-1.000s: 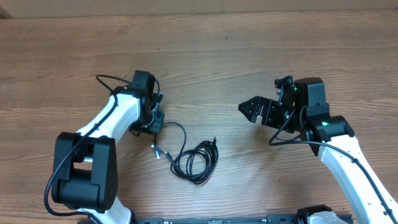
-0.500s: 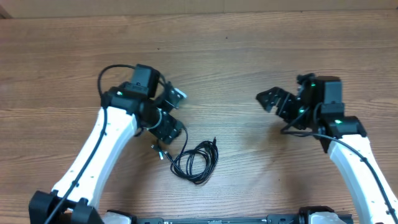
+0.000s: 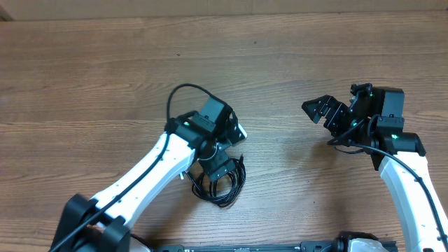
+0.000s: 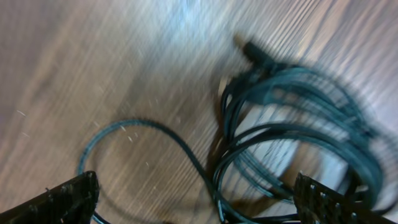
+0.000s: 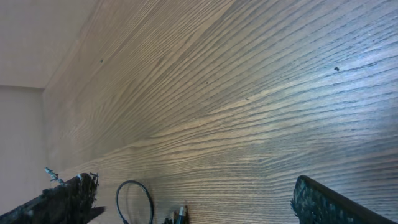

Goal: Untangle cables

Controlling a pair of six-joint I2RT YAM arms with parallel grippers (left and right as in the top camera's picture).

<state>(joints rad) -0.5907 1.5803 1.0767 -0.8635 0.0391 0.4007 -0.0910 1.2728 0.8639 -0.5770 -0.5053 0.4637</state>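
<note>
The cables lie as a bunch of thin black loops on the wooden table, partly hidden under my left arm. In the left wrist view the bunch fills the right side, one plug pointing up, and a single strand loops out to the left. My left gripper hangs open just over the top of the bunch, its fingers wide apart with strands on the table between them and nothing held. My right gripper is open and empty, well to the right of the cables.
The left arm's own thick black wire arches above its wrist. A black loop and a small dark tip show at the bottom of the right wrist view. Bare wood table surrounds the arms.
My left gripper has opened and swung right, from the loose strand's end to above the bunch. The right arm has drawn back to the right, staying open.
</note>
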